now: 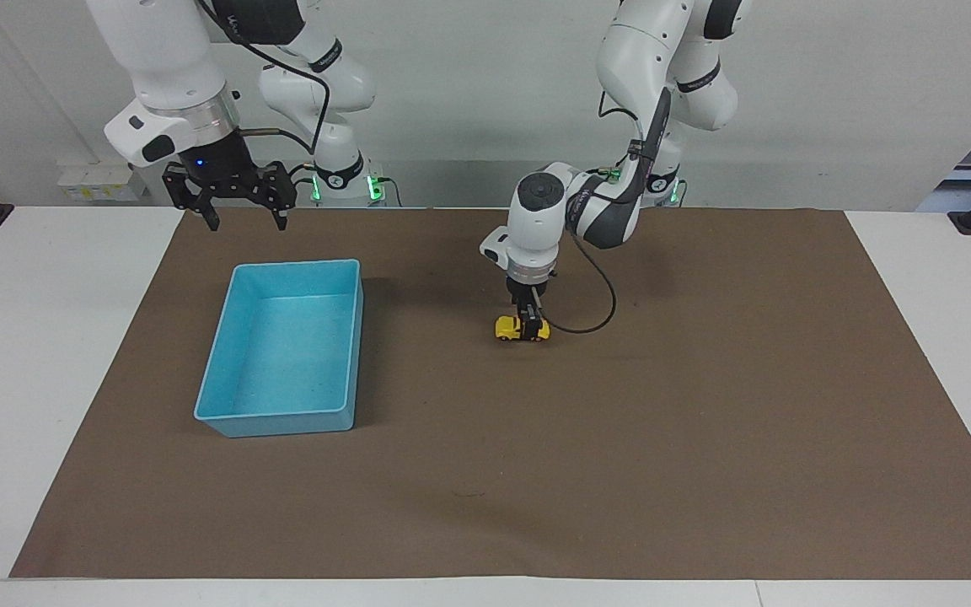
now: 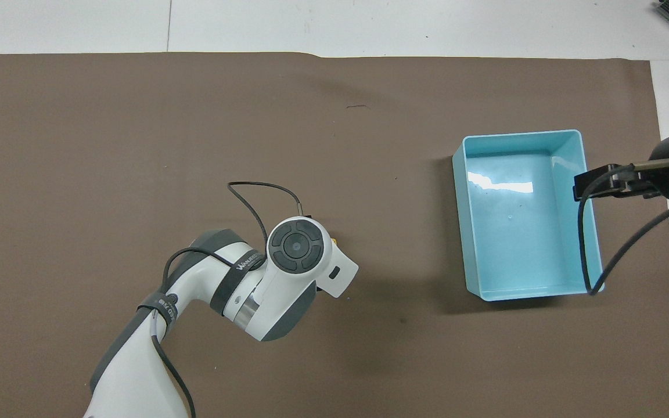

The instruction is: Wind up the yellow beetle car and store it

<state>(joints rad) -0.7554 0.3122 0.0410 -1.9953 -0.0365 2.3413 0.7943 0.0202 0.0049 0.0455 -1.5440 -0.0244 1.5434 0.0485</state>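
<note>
Bright, even light from above; both views sharp, no blur. Soft shadows on the brown mat (image 1: 705, 438) beside the blue bin (image 1: 216, 413) and under the left arm. White glare patch on bin floor in overhead view. No obvious edge distortion.

The car (image 1: 523, 328) sits on the mat (image 1: 705, 421) near the table's middle, with the left gripper (image 1: 529, 324) down on it; the bin (image 1: 287, 347) lies beside it toward the right arm's end, the right gripper (image 1: 230, 196) raised high near the bin
</note>
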